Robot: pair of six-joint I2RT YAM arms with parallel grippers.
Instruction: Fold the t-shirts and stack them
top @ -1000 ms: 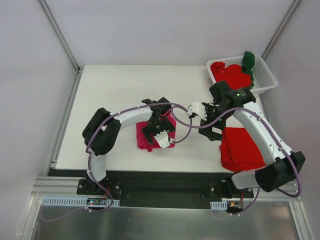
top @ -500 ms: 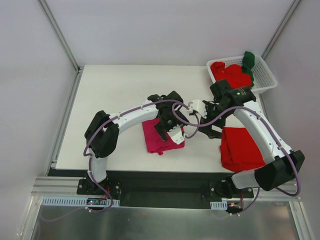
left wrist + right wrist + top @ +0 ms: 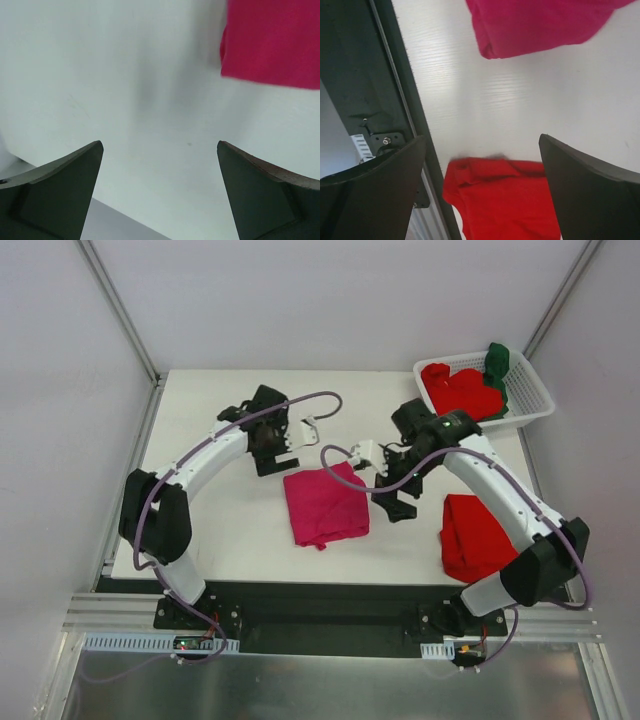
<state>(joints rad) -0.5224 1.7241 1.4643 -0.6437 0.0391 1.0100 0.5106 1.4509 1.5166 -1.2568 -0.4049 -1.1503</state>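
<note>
Left arm (image 3: 205, 458) swung off magenta t-shirt (image 3: 325, 506); right arm (image 3: 505, 495) partly hides red stack (image 3: 475, 540)

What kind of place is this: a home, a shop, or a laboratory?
Probably a robot laboratory cell: the left arm and right arm are bolted beside a white table, and metal frame rails and plain panels enclose it.

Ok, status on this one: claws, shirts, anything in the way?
Left claw and right claw open, empty. Pink shirt folded mid-table. Red shirt folded at right; more in basket. Nothing in the way.
</note>
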